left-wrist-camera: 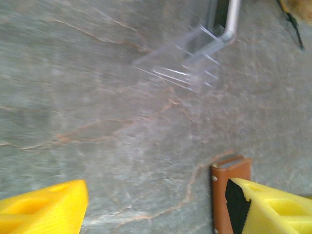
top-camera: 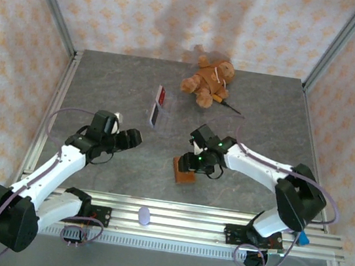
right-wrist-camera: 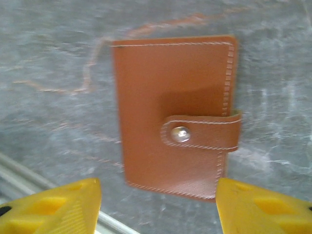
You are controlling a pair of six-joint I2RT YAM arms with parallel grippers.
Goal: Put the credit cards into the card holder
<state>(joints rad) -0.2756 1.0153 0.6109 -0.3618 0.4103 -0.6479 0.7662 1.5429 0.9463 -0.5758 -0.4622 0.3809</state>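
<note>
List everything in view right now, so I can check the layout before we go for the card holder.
card holder: one, brown with a metal snap, closed, flat on the table near centre
clear rack: one, transparent, mid table, left of centre
card: at least one, red, at the rack's far end; full count unclear
teddy bear: one, brown, far centre of the table
pen-like tool: one, black with an orange end, beside the bear
small object: one, lavender, on the near rail
table: one, grey stone pattern
left gripper: one, yellow fingers, open, near the rack
right gripper: one, yellow fingers, open, over the card holder
</note>
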